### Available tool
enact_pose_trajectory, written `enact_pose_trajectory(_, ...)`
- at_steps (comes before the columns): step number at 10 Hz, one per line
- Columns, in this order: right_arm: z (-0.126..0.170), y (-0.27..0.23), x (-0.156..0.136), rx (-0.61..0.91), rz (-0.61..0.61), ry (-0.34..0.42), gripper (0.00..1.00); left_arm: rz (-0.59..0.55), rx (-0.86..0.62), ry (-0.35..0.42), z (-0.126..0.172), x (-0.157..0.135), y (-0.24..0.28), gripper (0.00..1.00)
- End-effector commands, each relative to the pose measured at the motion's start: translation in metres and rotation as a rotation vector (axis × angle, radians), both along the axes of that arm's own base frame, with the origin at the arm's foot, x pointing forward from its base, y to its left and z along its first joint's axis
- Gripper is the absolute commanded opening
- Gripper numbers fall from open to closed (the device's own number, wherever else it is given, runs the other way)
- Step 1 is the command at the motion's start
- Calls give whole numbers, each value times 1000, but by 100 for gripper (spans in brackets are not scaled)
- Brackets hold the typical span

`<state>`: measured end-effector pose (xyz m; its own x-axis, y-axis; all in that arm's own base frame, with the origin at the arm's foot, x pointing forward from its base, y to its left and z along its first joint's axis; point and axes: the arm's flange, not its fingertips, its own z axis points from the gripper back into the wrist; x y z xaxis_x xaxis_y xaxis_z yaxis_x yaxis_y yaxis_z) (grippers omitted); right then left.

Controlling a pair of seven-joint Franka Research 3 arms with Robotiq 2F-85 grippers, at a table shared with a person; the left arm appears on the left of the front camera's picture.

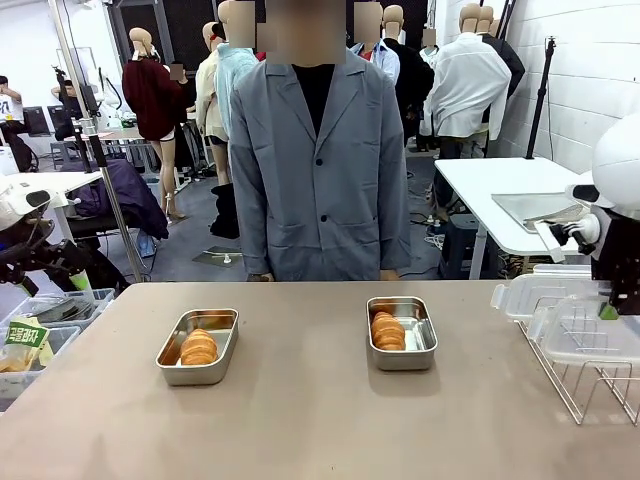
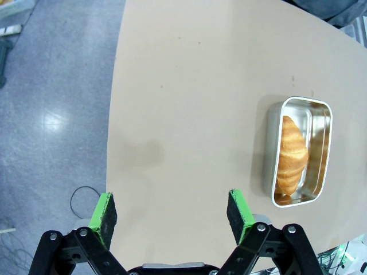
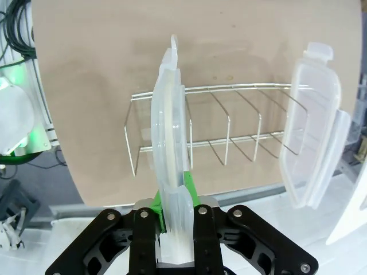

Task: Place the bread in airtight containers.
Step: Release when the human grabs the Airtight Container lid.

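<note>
As both rolls (image 1: 199, 347) already lie in their tins (image 1: 190, 376), the right gripper (image 3: 173, 192) pinches a clear lid (image 3: 167, 114) mid-frame above the rack (image 3: 229, 123), likely to close one. The left gripper (image 2: 172, 211) stands spread.

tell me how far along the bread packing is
Done: the left roll lies in the left tin, the right roll in the right tin. In hand: the right claw is shut on a clear lid by the wire rack; the left claw hangs open over the table. Left: both tins are uncovered, and a second lid waits by the rack.
</note>
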<state>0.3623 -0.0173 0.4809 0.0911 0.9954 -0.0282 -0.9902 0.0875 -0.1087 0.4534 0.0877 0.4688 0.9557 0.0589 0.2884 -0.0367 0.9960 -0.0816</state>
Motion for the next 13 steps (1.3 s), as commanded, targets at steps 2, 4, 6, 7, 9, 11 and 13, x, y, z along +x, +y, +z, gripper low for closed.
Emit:
enact_pose_trajectory(2,24,3,-5,-65,23,-48,0,19,-5,-1,1,0,0,100)
enact_pose_trajectory(4,33,5,-5,-52,29,-67,0,19,-5,-1,1,0,0,100)
enact_pose_trajectory(6,60,4,-20,-32,27,-160,0,19,-5,-1,1,0,0,100)
enact_pose_trajectory(7,80,6,-28,-22,50,-228,0,19,-5,-1,1,0,0,100)
enact_pose_trajectory(9,120,29,-38,19,108,-351,0,19,-5,-1,1,0,0,100)
enact_pose_trajectory(11,151,60,-33,73,139,-477,0,19,-5,-1,1,0,0,100)
enact_pose_trajectory(13,175,105,-8,130,219,-580,0,19,-5,-1,1,0,0,100)
